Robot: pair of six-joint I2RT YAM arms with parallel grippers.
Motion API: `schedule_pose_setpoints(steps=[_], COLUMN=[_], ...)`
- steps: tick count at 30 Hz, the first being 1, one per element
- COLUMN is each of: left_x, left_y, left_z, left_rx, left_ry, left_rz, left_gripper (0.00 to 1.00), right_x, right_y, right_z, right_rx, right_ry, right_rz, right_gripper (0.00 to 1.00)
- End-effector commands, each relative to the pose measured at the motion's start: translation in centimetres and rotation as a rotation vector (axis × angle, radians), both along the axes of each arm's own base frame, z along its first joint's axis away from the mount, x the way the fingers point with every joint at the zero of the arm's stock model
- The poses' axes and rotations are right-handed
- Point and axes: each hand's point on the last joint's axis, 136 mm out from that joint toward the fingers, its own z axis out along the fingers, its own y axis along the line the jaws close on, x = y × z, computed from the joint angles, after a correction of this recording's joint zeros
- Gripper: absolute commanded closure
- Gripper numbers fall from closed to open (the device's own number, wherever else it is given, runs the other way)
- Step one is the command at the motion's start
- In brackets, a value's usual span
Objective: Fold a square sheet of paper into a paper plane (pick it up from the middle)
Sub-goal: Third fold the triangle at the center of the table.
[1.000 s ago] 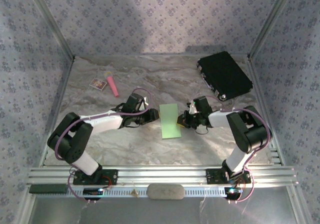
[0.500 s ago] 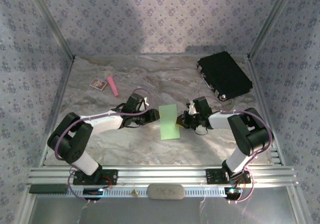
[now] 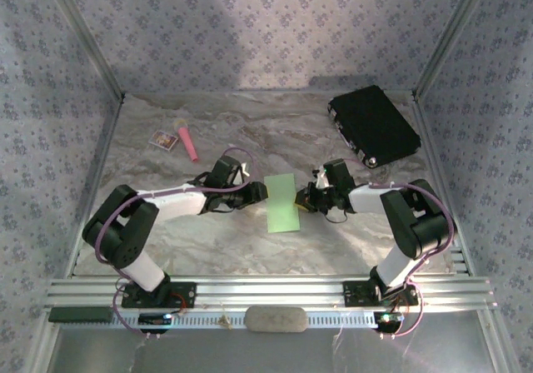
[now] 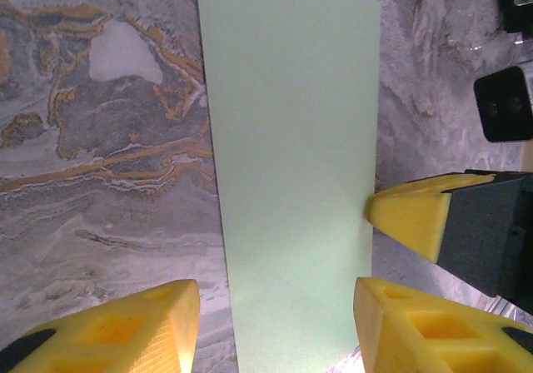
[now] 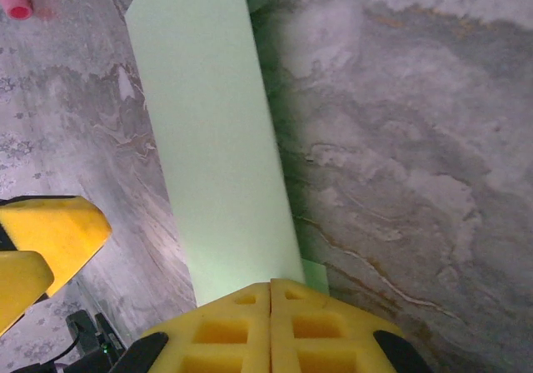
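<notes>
Green paper [image 3: 281, 202] lies on the marbled surface [image 3: 208, 248], left tool [image 4: 275, 296] half open at its left edge, right tool [image 5: 271, 294] closed, touching its right edge.

Arms [image 3: 171, 200] white with black joints; purple cables [image 3: 236, 150]; yellow blocky fingers [image 4: 125, 331].

Two grippers, the left gripper [image 3: 260, 192] and the right gripper [image 3: 302, 200]; one sheet of paper [image 3: 281, 204], one pink stick [image 3: 187, 141], one white card [image 3: 163, 140], one black case [image 3: 373, 126].

No legible text or labels anywhere, small card [image 3: 163, 140] print too small to read
</notes>
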Motion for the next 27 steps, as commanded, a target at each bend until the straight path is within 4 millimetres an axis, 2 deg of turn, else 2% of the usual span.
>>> schedule_pose_setpoints(steps=[1,7,16,24,27], left_x=[0.2,0.1,0.2,0.2,0.2], left_y=[-1.1,-1.3,-1.5,-2.0,-2.3], left_z=[0.9,1.0,0.4,-0.7,-1.1], left_rx=[-0.046,-0.053,-0.048,-0.046,-0.053], left_ry=[-0.006,-0.006,0.011,0.045,0.058], left_rz=[-0.021,-0.026,-0.029,-0.043,-0.048], left_gripper=[0.48,0.48,0.48,0.49,0.52], right_x=[-0.2,0.1,0.2,-1.3,-1.9], right_y=[0.0,0.6,1.5,-0.7,-1.1], right_z=[0.6,1.3,0.9,-2.8,-3.6], right_rx=[0.024,0.052,0.064,-0.04,-0.025], right_ry=[-0.009,-0.02,-0.011,0.079,0.12], right_rz=[0.005,0.02,0.044,-0.008,-0.024], right_gripper=[0.92,0.93,0.94,0.95,0.95])
